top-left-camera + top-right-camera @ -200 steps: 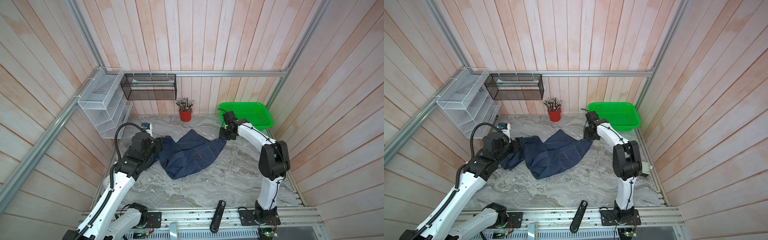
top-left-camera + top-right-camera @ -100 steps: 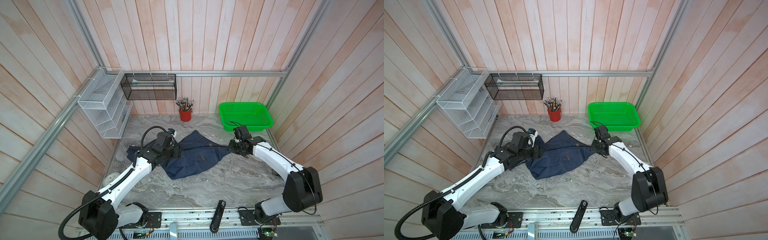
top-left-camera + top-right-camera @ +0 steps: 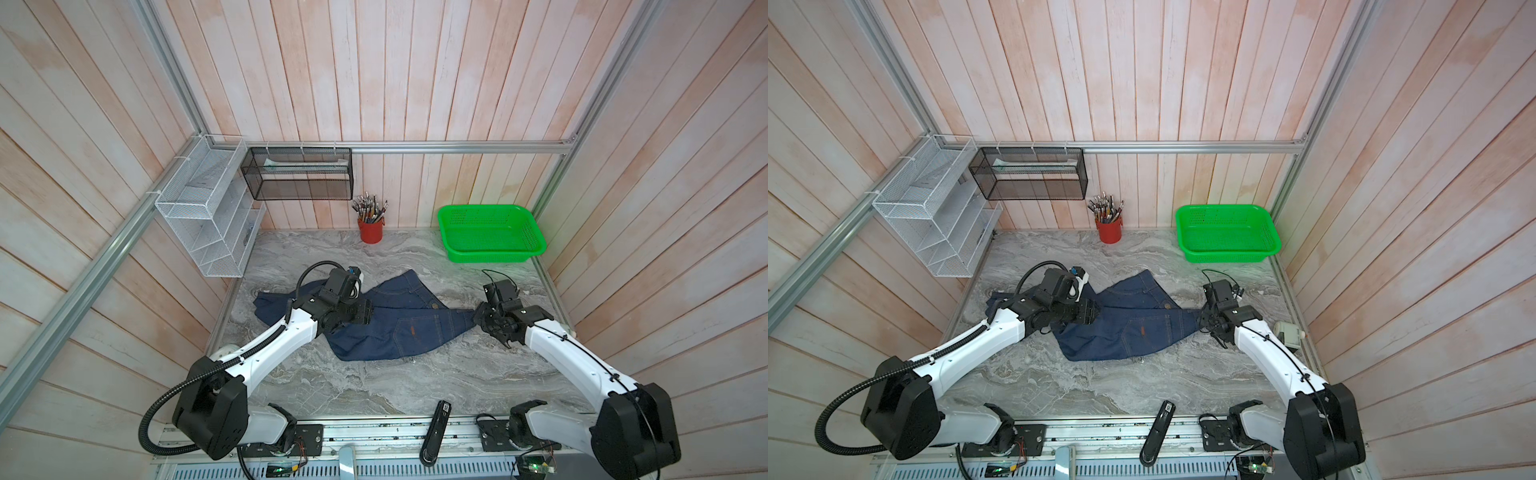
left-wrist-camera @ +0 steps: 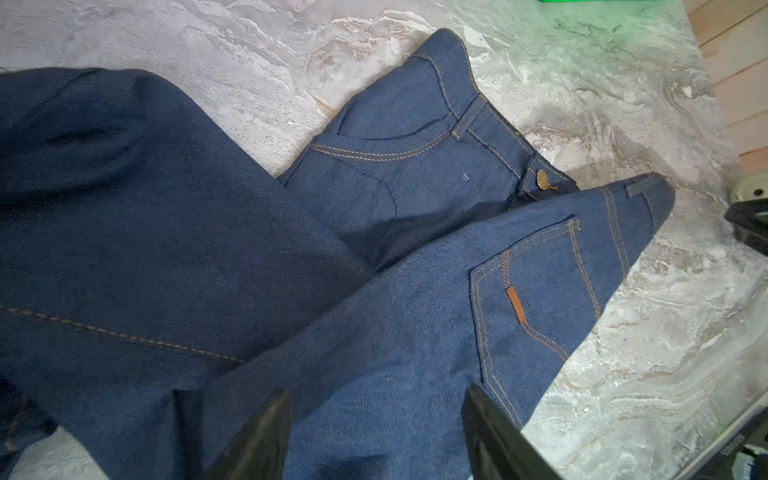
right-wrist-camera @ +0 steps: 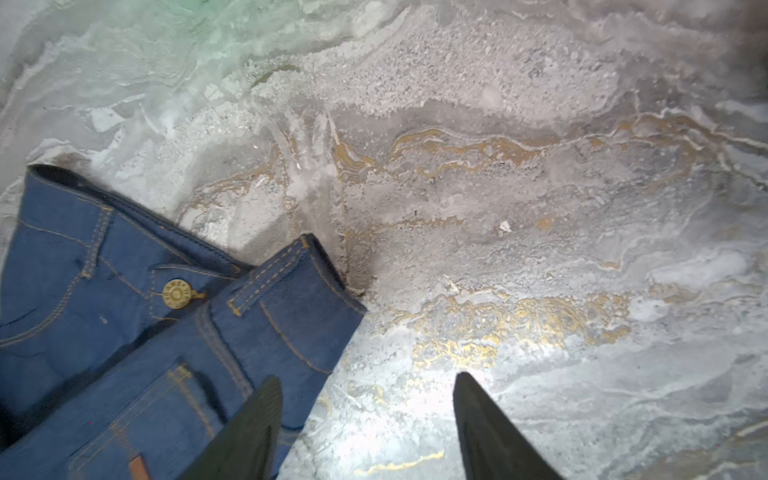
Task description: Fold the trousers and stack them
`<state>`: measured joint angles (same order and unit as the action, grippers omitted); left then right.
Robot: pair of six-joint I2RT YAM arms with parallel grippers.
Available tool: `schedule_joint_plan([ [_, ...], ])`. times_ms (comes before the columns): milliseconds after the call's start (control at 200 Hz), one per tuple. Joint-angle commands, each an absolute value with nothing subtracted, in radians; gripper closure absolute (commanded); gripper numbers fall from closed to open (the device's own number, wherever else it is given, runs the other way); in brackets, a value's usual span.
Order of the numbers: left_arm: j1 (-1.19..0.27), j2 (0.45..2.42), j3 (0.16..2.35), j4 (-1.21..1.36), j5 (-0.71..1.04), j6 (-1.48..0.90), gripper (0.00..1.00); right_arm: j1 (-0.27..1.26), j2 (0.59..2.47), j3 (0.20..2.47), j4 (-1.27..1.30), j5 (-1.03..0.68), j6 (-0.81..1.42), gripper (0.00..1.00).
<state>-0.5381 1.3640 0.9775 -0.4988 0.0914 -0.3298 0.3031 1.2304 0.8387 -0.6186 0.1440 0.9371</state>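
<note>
— Grey marbled surface (image 3: pixel 415 382), pale plank walls: where do the jaws stand?

— The left gripper (image 4: pixel 376 390) hangs with its jaws spread over the seat of the trousers (image 3: pixel 399 328), cloth below them and nothing pinched. The right gripper (image 5: pixel 365 376) is spread too. One of its fingers is above the corner of the waistband (image 5: pixel 286 282), and the other is over bare marble.

— And the trousers themselves?

— They lie rumpled and unfolded in the middle of the surface between the two arms. The waist points toward the right arm and the legs bunch under the left. A green basket (image 3: pixel 490 257) sits well apart in the far corner.

— How will they handle?

— Likely soft and limp, but weighty for cloth. Dark denim should drape and drag rather than hold a shape. The coarse weave looks unlikely to slip, and nothing here seems breakable.

— Where should the jaws take hold?

— I would go for the waistband corners. The doubled, stitched band gives the jaws something thick to bite, and the belt loops sit close by. A leg hem would serve for the fold. A pinch in the flat middle of a panel probably lifts a single layer.

— Is there any writing?

— The brass button (image 5: pixel 176 294) carries raised lettering round its rim, but it is too small to read. A tan tab (image 4: pixel 515 305) on the back pocket (image 4: pixel 536 299) shows no legible mark.
</note>
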Motion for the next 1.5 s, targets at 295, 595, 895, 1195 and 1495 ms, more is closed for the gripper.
schedule_joint_plan([
  [295, -0.543, 1.230, 0.933, -0.504, -0.053, -0.394, 0.32, 0.284, 1.569, 1.209, -0.912, -0.160, 1.305, 0.25],
  [595, -0.545, 1.198, 0.940, -0.550, -0.167, -0.384, 0.32, 0.203, 1.842, 1.415, -1.079, -0.250, 1.274, 0.23],
  [895, -0.545, 1.204, 0.934, -0.550, -0.206, -0.367, 0.32, 0.173, 1.928, 1.453, -1.093, -0.218, 1.307, 0.24],
  [1195, -0.545, 1.231, 0.939, -0.541, -0.234, -0.339, 0.32, 0.159, 2.026, 1.453, -1.088, -0.218, 1.292, 0.30],
  [1495, -0.543, 1.235, 0.947, -0.553, -0.260, -0.323, 0.31, 0.157, 1.993, 1.425, -1.064, -0.223, 1.293, 0.50],
])
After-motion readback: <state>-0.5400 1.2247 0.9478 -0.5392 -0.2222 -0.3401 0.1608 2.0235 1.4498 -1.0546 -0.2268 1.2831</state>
